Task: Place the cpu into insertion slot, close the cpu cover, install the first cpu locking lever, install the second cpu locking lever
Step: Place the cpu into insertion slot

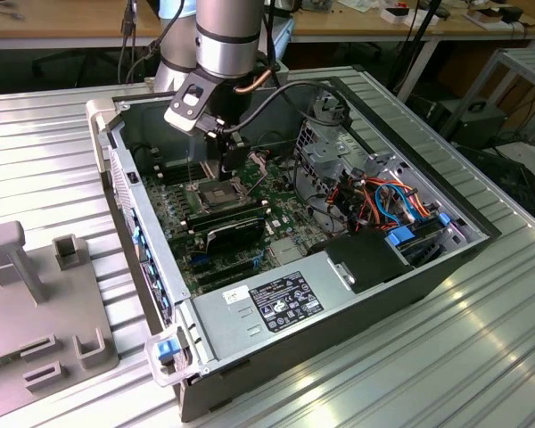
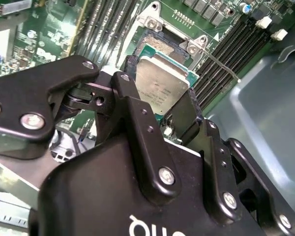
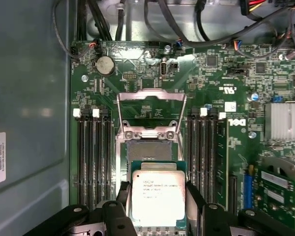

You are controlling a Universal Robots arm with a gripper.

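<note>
Pinching the silver-grey square cpu (image 3: 157, 199) by its edges, level for seating, we judge, our black gripper (image 3: 158, 192) hangs near the dark insertion slot (image 3: 146, 151) — silvery cpu cover (image 3: 151, 93) open.

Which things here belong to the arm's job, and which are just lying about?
Job: gripper, clamped on the cpu; insertion slot; cpu cover, raised.
Just there: memory slots, coin battery, coloured cables, power supply, grey holder.
</note>
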